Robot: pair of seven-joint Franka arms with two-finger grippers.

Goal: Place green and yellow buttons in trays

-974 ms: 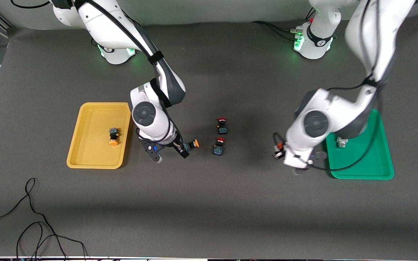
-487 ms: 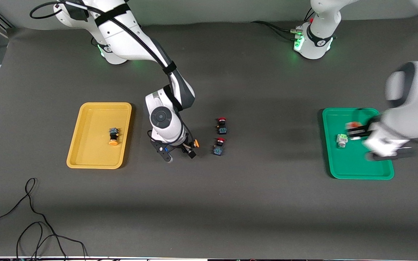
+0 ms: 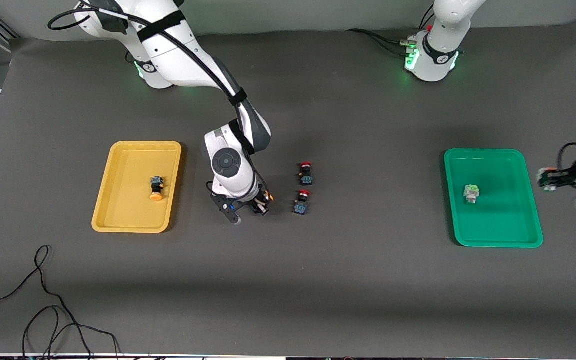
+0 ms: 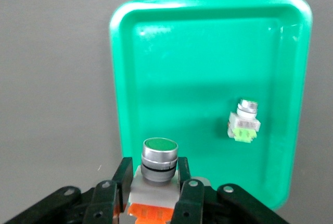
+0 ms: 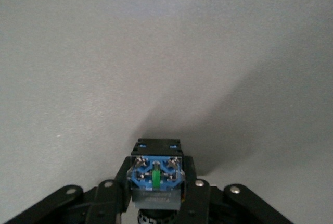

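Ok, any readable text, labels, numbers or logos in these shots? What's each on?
No text is legible.
Pale strip on the blue-bodied button at the right gripper: faint print, too blurred to read.
Dark round emblems on the right arm's base and the left arm's base: too small to read.
Green-capped button in the left gripper, green tray, yellow tray: no markings visible.

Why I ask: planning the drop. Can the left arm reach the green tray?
Probably yes. The left pincer, shut on a green button, hangs over the table beside the green tray; nothing stands between; one pale button lies inside.
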